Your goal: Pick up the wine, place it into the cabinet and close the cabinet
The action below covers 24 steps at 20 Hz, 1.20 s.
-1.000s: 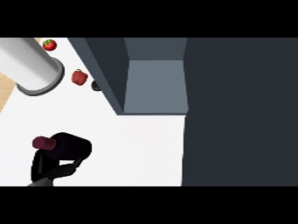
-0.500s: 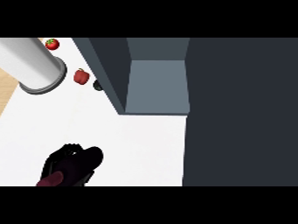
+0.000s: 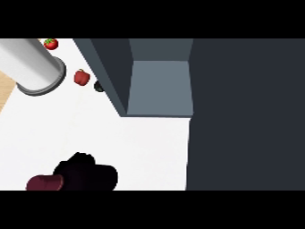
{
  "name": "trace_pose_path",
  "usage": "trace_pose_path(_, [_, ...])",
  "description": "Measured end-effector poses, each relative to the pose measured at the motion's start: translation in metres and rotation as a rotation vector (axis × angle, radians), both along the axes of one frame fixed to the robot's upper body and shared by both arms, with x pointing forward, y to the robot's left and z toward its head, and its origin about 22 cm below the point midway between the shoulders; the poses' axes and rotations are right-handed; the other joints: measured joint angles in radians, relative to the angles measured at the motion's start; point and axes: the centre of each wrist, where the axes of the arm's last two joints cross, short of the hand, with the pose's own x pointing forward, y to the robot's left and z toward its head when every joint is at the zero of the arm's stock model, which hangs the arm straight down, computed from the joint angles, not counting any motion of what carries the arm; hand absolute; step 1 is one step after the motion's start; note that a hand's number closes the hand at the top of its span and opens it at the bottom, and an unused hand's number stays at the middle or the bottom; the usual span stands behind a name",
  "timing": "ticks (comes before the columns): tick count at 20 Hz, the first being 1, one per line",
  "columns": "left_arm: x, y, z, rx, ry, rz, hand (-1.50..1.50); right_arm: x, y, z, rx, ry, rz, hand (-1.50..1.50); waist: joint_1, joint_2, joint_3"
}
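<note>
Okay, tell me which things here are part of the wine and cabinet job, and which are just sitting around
Part of the job:
- wine, dark red, at the lower edge
- hand curled round it; which hand cannot be told
- cabinet, open, its shelf bare

Just lying about:
- red pepper
- tomato
- white cylinder
- small dark object beside the cabinet

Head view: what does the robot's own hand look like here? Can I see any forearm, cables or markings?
Only one hand shows, at the lower left edge: a matte black, lumpy shape with rounded fingers. No markings or cables are visible on it, and no grey forearm shows. Which hand it is cannot be told.
</note>
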Motion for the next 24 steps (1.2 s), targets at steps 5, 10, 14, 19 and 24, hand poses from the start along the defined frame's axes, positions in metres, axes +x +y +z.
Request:
trace_pose_path(5, [-0.003, -0.019, 0.048, -0.016, -0.036, -0.021, 1.50, 0.007, 0.004, -0.002, 0.009, 0.007, 0.003, -1.50, -0.004, 0.003, -0.002])
trace_pose_path(10, [0.010, -0.043, 0.089, -0.017, -0.066, -0.014, 1.50, 0.006, -0.002, -0.006, 0.005, 0.007, 0.011, -1.50, -0.011, 0.004, -0.002])
trace_pose_path(14, [0.024, -0.060, 0.117, -0.025, -0.081, -0.008, 1.50, 0.009, -0.002, -0.004, 0.006, 0.003, 0.009, -1.50, -0.013, 0.005, -0.003])
trace_pose_path(19, [0.046, -0.077, 0.147, -0.020, -0.077, -0.011, 1.50, 0.012, -0.002, -0.007, 0.007, 0.005, 0.008, -1.50, -0.015, 0.005, -0.003])
trace_pose_path(24, [0.076, -0.099, 0.171, 0.011, -0.094, 0.009, 1.50, 0.009, -0.001, -0.013, 0.008, 0.005, 0.005, -1.50, -0.019, 0.006, -0.003])
